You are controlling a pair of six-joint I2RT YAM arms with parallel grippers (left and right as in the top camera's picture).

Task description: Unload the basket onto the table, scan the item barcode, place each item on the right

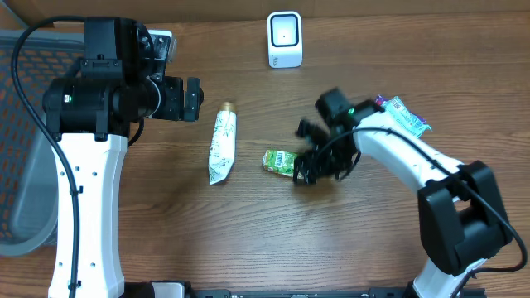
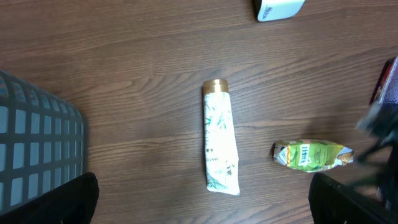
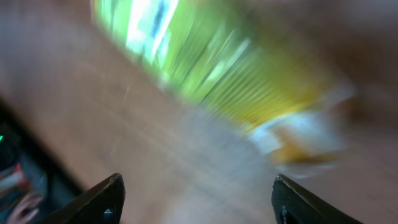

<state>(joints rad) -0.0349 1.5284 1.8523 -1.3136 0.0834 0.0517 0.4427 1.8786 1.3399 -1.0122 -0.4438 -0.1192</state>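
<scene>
Right tool [image 3: 196, 186] spread, just beside green crinkled packet [image 1: 280, 161] (blurred close up), white-ended, lying flat, left tool [image 2: 205, 208] spread.

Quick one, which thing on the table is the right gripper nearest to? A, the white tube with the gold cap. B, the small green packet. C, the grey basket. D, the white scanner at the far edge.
B: in the overhead view the right gripper sits right beside the green packet, while the white tube, white scanner and grey basket lie farther off.
</scene>
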